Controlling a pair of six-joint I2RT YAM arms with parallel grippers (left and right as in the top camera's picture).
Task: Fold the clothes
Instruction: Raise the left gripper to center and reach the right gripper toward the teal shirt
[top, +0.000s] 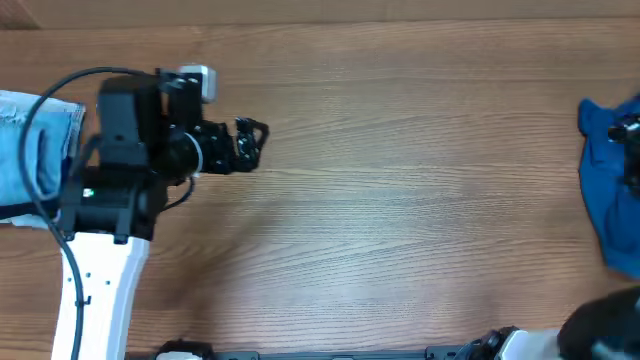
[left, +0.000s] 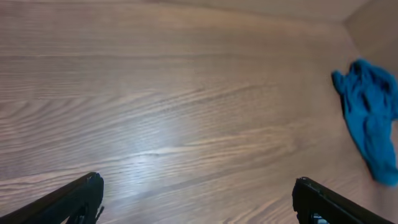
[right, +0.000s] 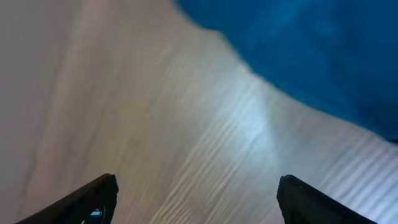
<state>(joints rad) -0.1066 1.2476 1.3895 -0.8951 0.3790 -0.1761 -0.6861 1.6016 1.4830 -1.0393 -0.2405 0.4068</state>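
Sitting bunched at the right edge of the overhead frame, shirt (top: 603, 185) looks soft, light, floppy; best grabbed at an outer edge. Jaws wide apart, empty: left gripper (left: 198, 190), right gripper (right: 196, 186).

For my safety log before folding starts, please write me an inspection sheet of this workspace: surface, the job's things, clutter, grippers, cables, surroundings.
surface: wooden table, a glare spot, no stains seen.
job's things: teal shirt, crumpled at the table's right edge, not yet folded.
clutter: pale blue denim at the left edge, beside the left arm.
grippers: left gripper, jaws wide apart, holding nothing; right gripper, jaws apart, empty, shirt just ahead.
cables: black cable loops over the left arm, above the denim.
surroundings: plain brown border beyond the table's back edge.
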